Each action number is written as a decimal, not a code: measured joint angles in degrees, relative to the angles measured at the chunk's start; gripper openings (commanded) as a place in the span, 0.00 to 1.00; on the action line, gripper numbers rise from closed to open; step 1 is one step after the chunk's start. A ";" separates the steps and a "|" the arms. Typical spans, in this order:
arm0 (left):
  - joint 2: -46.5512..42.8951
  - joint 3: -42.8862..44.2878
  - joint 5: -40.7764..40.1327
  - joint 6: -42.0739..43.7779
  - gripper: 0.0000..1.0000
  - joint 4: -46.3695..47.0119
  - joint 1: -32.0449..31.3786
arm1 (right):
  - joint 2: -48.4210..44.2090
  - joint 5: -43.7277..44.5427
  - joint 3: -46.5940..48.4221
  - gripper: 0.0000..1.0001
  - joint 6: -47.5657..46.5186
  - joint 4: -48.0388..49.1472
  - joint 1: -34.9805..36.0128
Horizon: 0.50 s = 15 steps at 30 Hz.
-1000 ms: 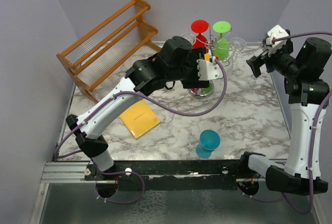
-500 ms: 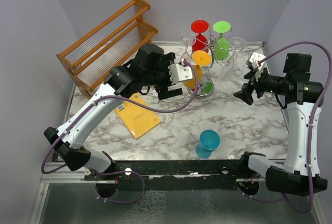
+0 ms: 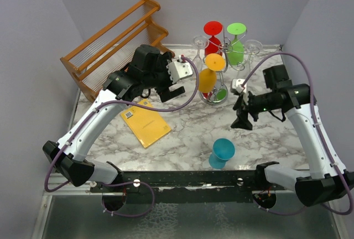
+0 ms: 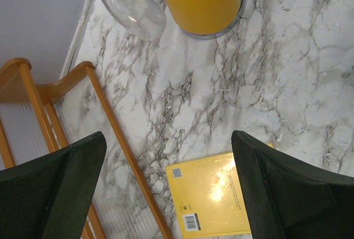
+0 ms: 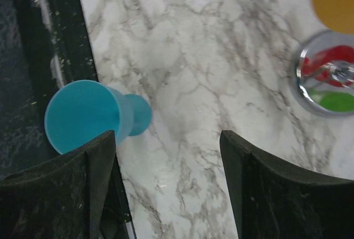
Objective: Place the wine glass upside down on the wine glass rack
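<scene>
Marble table: yellow wine glass inverted on rack; left pincer, right pincer both open.

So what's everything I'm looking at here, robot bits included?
wine glass rack: one, silver, back middle of table
coloured glasses: three, red, green, orange, hung on it
clear glasses: two, see-through, hung on it
teal glass: one, teal, near front edge
wooden rack: one, brown, back left
booklet: one, yellow, flat, left of centre
table: one, white marble
left tool: one, black, open, above table beyond booklet
right tool: one, black, open, near teal glass
</scene>
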 measured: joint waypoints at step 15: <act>0.02 -4.83 0.79 -1.62 0.99 2.49 13.25 | 0.57 8.52 -11.47 0.53 3.65 4.13 17.46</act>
